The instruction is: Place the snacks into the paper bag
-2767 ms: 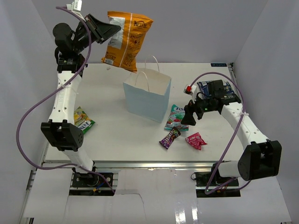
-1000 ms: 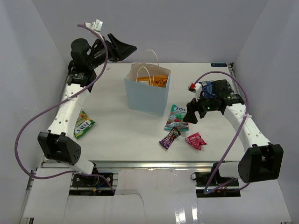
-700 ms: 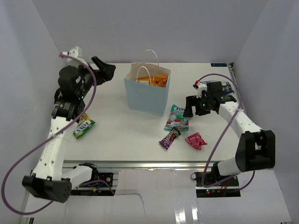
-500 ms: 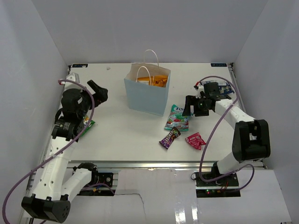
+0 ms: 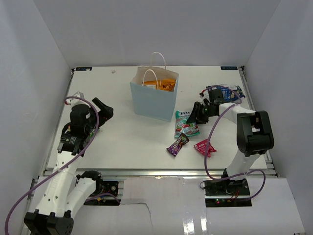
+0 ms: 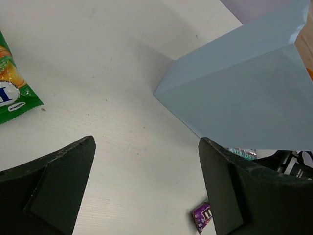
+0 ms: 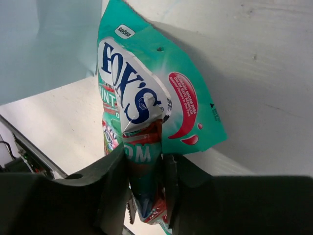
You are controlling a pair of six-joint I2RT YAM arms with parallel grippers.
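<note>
The right pincer (image 7: 144,190) is clamped on the teal-red packet (image 7: 190,98), creasing its foil where it lies on the desk (image 5: 122,142) just beside the paper bag (image 5: 152,104), which stands upright mid-desk toward the far edge with the orange chip bag (image 5: 165,84) inside. The left pincer (image 6: 146,196) hangs wide open above the desk near the left edge, the green-yellow packet (image 6: 12,93) beside it. The purple packet (image 5: 177,143) and pink-red packet (image 5: 205,147) lie toward the near edge, the blue-white bag (image 5: 226,92) by the right edge.
</note>
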